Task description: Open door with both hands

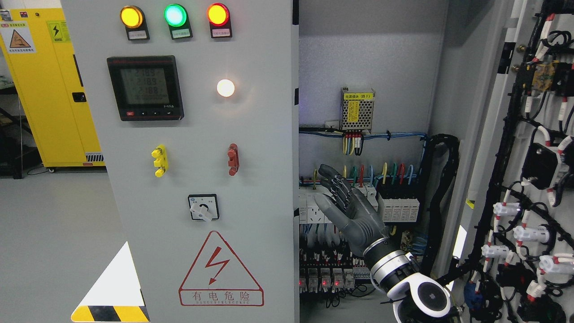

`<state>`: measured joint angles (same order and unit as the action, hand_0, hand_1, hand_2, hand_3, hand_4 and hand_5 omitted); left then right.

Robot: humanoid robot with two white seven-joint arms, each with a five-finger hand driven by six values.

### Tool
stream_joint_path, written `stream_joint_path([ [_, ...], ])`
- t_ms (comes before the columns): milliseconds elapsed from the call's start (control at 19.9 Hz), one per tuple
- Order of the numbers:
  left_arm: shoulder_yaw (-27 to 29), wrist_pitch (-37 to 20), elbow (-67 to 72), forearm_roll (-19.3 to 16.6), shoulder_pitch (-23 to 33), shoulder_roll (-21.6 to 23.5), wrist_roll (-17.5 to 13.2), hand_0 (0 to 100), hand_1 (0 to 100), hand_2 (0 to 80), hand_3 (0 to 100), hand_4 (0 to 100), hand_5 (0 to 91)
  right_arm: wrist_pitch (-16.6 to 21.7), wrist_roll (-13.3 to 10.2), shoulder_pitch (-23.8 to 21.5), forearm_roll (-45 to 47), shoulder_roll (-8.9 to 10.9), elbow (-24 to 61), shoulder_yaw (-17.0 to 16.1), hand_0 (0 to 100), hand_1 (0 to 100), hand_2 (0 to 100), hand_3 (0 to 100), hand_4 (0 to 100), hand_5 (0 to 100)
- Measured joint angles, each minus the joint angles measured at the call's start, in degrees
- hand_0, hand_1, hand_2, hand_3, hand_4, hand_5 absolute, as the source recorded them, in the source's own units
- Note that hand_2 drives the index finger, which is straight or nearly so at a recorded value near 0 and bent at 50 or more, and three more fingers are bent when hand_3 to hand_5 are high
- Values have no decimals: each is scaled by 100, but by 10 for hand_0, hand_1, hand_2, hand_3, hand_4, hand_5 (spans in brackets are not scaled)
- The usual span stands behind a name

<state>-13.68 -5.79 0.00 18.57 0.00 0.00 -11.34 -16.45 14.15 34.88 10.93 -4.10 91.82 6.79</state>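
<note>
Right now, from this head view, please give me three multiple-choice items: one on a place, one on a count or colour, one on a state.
1. Where is the right hand?
A. on the rotary switch
B. in front of the open cabinet's breakers
C. on the yellow cabinet

2. How many round lamps sit in the top row of the left door?
A. two
B. three
C. five

3. How are the hand's fingers?
A. stretched out, holding nothing
B. curled on a cable
C. closed on a handle

Key: 1 B, it is raised before the breakers; 2 B, amber, green, red; 3 A, the fingers are straight and empty.
</note>
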Motion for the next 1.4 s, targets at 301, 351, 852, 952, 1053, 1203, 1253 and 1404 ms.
stream_joint_path([
  [301,2,0,0,2,0,0,-12,120,556,0,0,0,0,-114,225,202,95,-16,-99,48,0,500,40,0,0,0],
  [351,2,0,0,1,0,0,-13,120,556,0,0,0,0,-122,244,224,105,-19,-124,54,0,500,40,0,0,0],
  [852,5,1,0,1,0,0,-3,120,556,0,0,0,0,-137,309,453,570,-27,-436,81,0,500,40,0,0,0],
  [952,5,1,0,2,0,0,-1,120,556,0,0,0,0,-145,415,490,616,-24,-496,83,0,500,40,0,0,0],
  [1053,6,1,0,2,0,0,1,120,556,0,0,0,0,-146,547,522,647,-23,-549,79,0,500,40,0,0,0],
  [1203,8,1,0,3,0,0,2,120,556,0,0,0,0,-148,618,581,681,-23,-643,71,0,500,40,0,0,0],
  [1253,8,1,0,3,0,0,2,120,556,0,0,0,0,-147,638,589,688,-23,-674,68,0,500,40,0,0,0],
  [1404,9,1,0,4,0,0,2,120,556,0,0,0,0,-148,671,629,794,-21,-762,64,0,500,40,0,0,0],
])
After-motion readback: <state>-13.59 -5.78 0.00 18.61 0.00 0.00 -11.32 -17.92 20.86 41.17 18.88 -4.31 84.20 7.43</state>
